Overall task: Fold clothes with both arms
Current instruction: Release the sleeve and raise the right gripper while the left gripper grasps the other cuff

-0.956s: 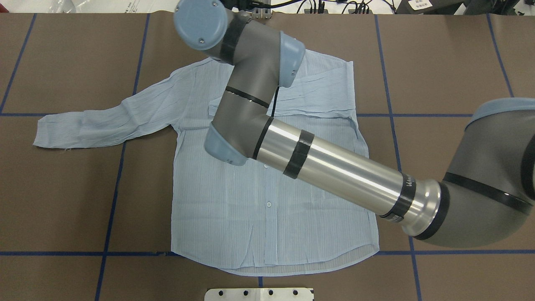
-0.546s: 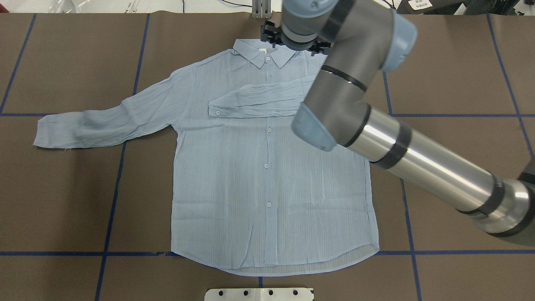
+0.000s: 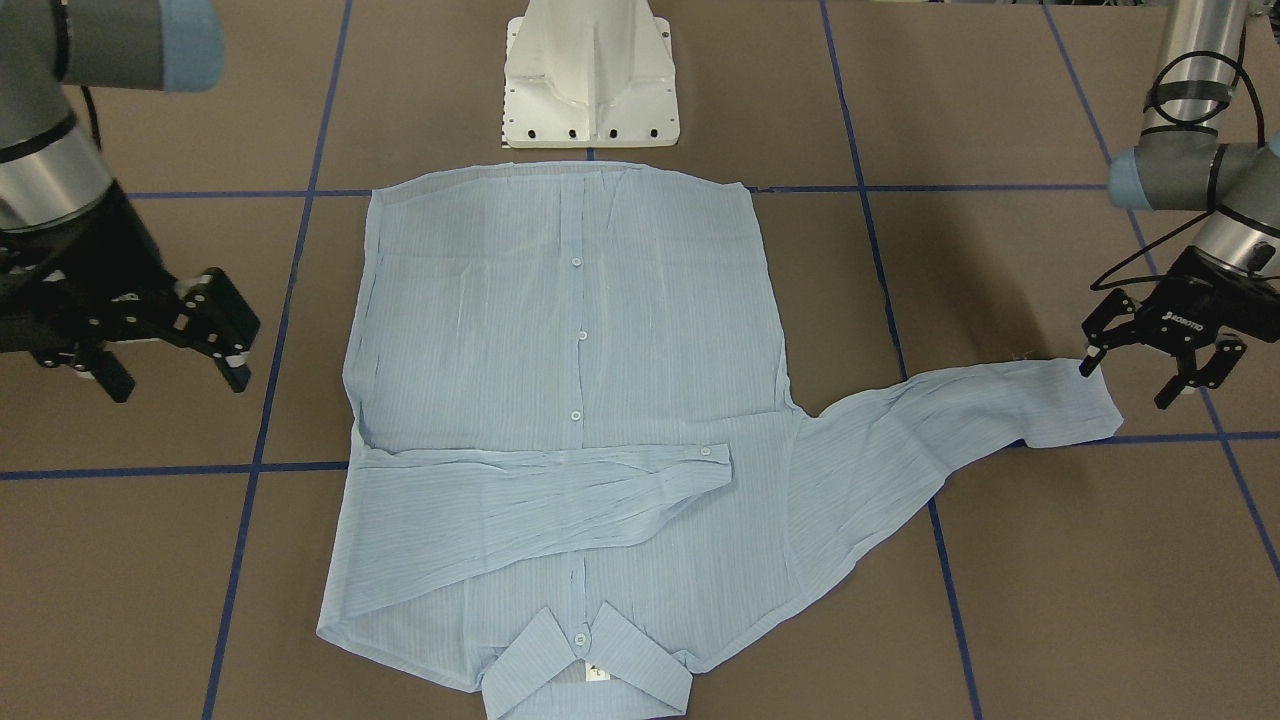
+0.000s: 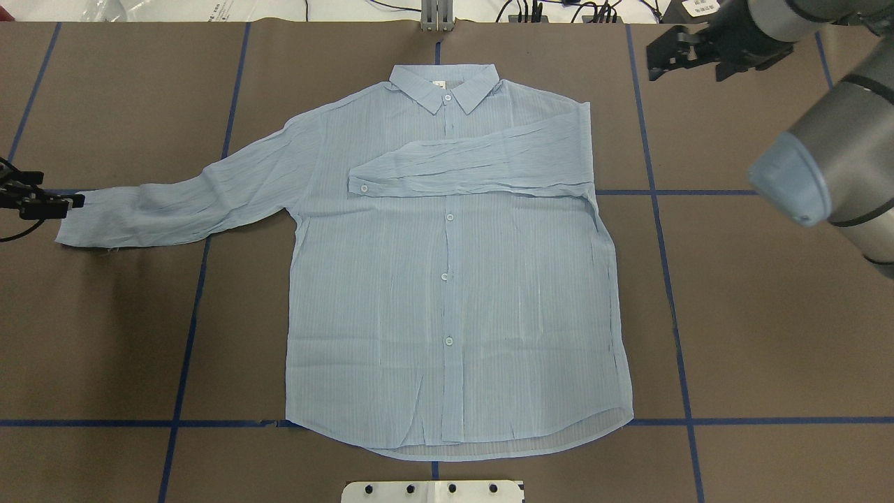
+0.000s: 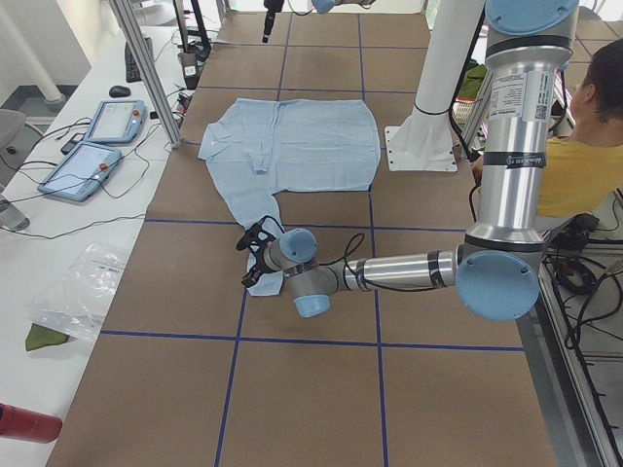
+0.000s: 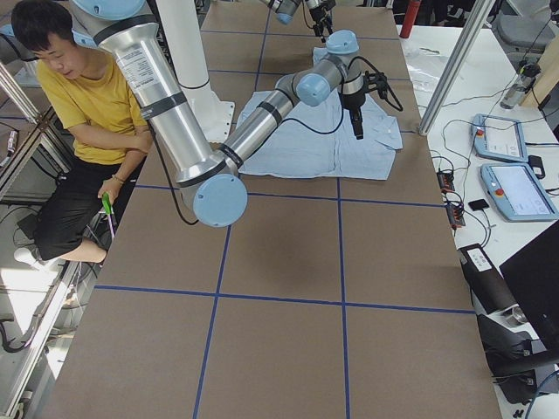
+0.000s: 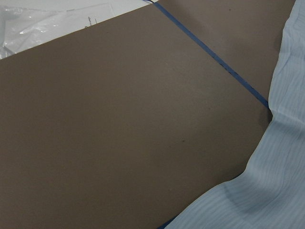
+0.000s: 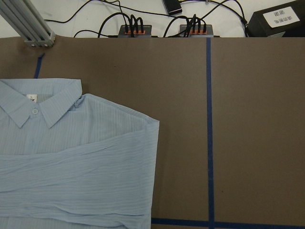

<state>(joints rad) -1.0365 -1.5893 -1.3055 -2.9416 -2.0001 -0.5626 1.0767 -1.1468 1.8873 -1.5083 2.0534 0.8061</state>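
The light, limp shirt (image 4: pixel 447 279) lies flat mid-surface (image 4: pixel 768 335), collar toward the far edge, one sleeve stretched toward the left edge. The left fingers (image 3: pixel 1195 375) are spread and empty at its cuff, probably the best hold. The right fingers (image 3: pixel 235 345) are spread and empty, clear of the cloth.

Pale-blue shirt (image 4: pixel 377 300), faintly striped it seems; brown table (image 4: pixel 768 335) gridded in blue.

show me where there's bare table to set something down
Bare table robot-side of the outstretched sleeve. Also right of the shirt, though the open right gripper hangs there. Crowded at the cuff, by the open left gripper.
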